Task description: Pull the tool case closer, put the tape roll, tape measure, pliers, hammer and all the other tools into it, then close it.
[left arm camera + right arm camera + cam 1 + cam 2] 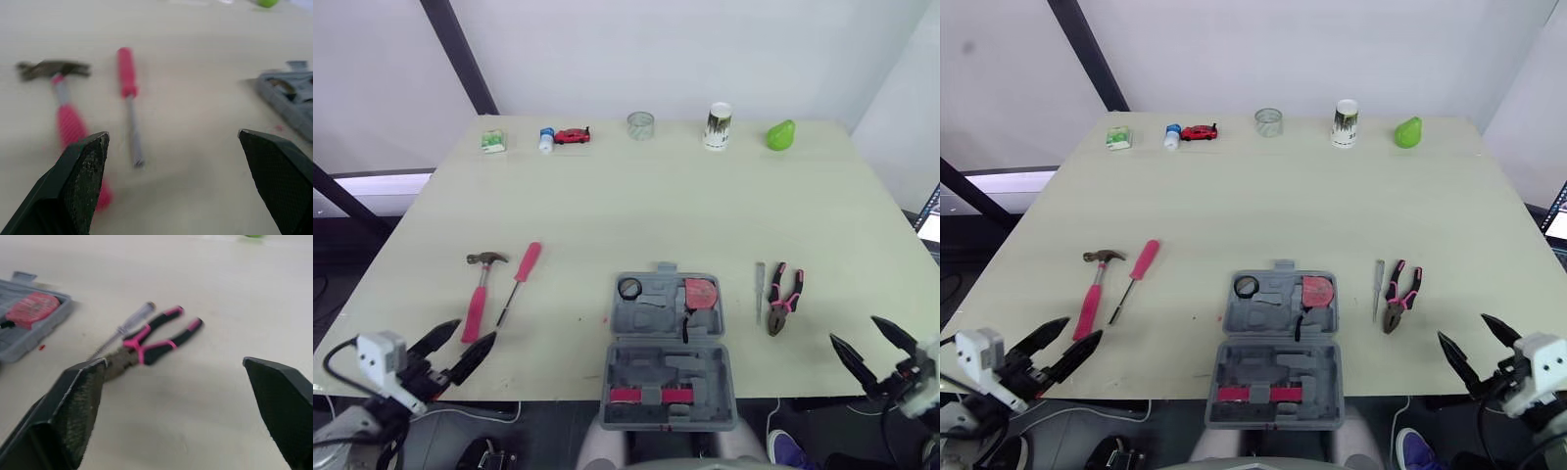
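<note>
Pliers (142, 348), tool case (33, 336), wide-apart fingers (78, 406)

no text or labels legible anywhere

A small green and white box (492, 141) lies at the far edge of the surface (607, 206), well ahead of the left end effector (476, 330). Next along that edge, toward the right end effector (853, 329), a blue-capped bottle (546, 139) stands just beside a red toy car (572, 136). A clear glass (640, 124) stands about midway between the two sides. Well ahead of the right end effector are a white cup with dark print (718, 126) and a green pear-shaped thing (780, 135).
</note>
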